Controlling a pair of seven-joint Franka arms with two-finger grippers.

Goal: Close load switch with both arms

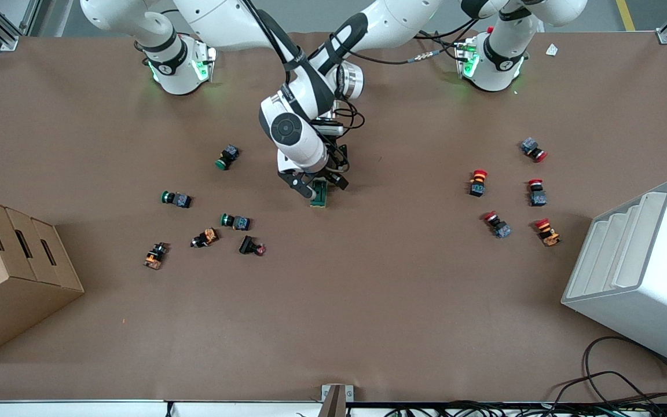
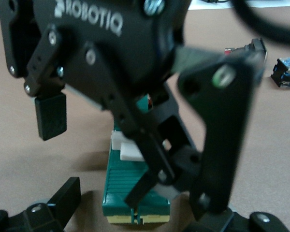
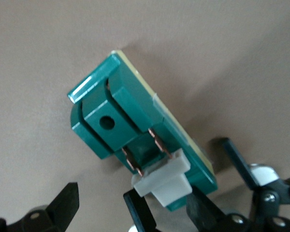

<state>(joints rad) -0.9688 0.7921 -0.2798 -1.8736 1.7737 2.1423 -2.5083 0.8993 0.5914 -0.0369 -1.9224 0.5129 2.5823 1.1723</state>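
Both my hands sit low over the load switch [image 1: 320, 193] mid-table [image 1: 368, 301], its long axis toward the camera: right hand [image 3: 101, 205] open, astride the white lever [image 3: 163, 182] end, holding nothing; left hand [image 2: 135, 212] open alongside.

Both arms reached to mid-tabletop; right gripper [image 1: 314, 186] and left gripper [image 1: 333, 174] hung low, side by side, fingers apart.

The right arm [image 1: 293, 130] covers most of the load switch [image 1: 320, 194] at frame centre. Both grippers' fingers stay indistinct there.
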